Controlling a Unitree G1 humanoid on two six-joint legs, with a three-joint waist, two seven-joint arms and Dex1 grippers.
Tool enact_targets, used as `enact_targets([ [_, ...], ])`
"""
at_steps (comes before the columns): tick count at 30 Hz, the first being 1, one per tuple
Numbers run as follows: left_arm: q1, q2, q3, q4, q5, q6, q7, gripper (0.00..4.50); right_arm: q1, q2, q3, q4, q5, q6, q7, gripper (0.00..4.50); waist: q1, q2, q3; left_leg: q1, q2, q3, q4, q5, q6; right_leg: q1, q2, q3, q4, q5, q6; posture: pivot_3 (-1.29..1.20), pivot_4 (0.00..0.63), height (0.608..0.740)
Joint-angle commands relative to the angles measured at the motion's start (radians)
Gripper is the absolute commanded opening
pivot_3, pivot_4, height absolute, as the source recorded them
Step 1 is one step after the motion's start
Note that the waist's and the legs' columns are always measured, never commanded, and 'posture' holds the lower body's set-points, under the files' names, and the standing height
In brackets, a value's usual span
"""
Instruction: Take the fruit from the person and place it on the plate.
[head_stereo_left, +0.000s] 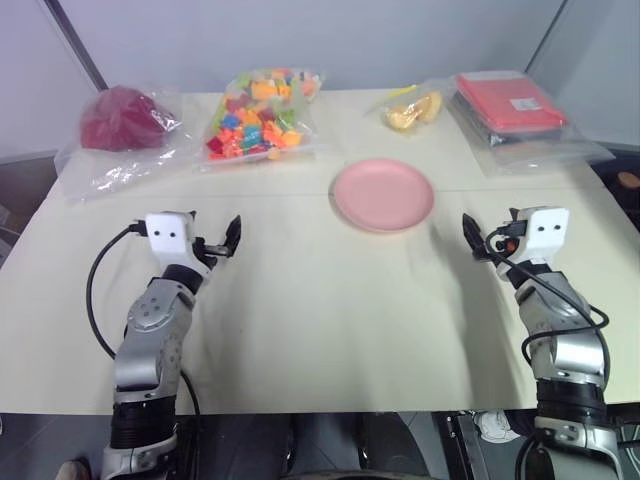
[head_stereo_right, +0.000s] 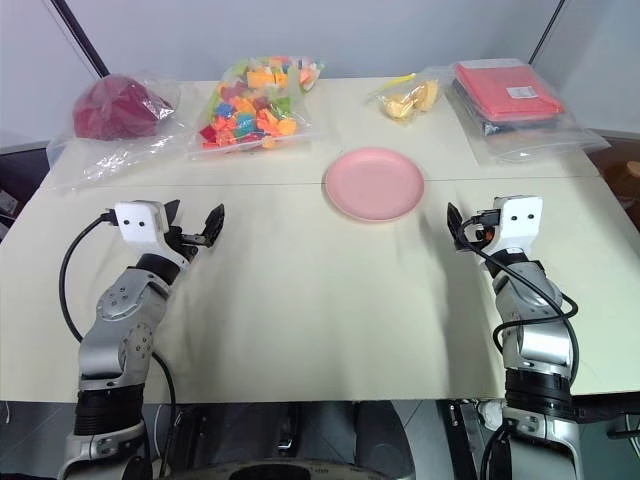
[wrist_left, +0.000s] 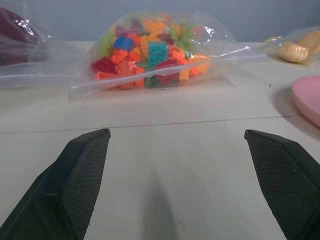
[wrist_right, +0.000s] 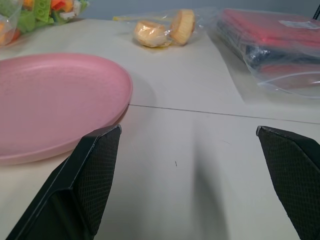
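- Hovering over the cream table (head_stereo_left: 300, 330), the left gripper (head_stereo_left: 222, 243) has its two black fingers (wrist_left: 80, 175) spread wide, with nothing between them.
- Matching it on the other side, the right gripper (head_stereo_left: 480, 238) also has its fingers (wrist_right: 90, 170) spread wide and holds nothing; bare tabletop shows in the gap in the right wrist view.
- Lying flat and bare, the pink plate (head_stereo_left: 383, 194) sits ahead of the right gripper and toward the left gripper's side, near the right fingertips but not touching them; from the left gripper it is ahead and well off to the right.
- Straight ahead of the left gripper, well apart from it, lies a clear bag of coloured blocks (head_stereo_left: 262, 112).
- Further to the left of that bag, a clear bag with a dark red bundle (head_stereo_left: 122, 120) rests at the far corner of the table.
- Beyond the plate, ahead of the right gripper, a small clear bag of pale yellow-orange pieces (head_stereo_left: 412, 110) lies on the table.
- Just to the right of that small bag, a bagged red flat pack (head_stereo_left: 508, 103) lies at the far edge.
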Motion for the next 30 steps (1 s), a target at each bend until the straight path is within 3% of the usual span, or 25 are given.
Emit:
enact_targets([
  [1,-0.015,0.013,0.009,-0.011,0.003,-0.025,-0.005,4.50,-0.016,0.001,-0.004,-0.019,-0.002,-0.024,-0.004,4.42,0.000,0.000,0.000,0.000,0.000,0.000,0.000,0.000,0.000,0.000,0.000,0.000,0.000,0.000,0.000,0.00,0.150,0.740],
  [30,-0.020,0.028,0.005,-0.009,0.004,-0.025,-0.009,4.50,-0.017,0.000,-0.002,-0.012,-0.007,-0.030,-0.002,4.42,0.000,0.000,0.000,0.000,0.000,0.000,0.000,0.000,0.000,0.000,0.000,0.000,0.000,0.000,0.000,0.00,0.150,0.740],
])
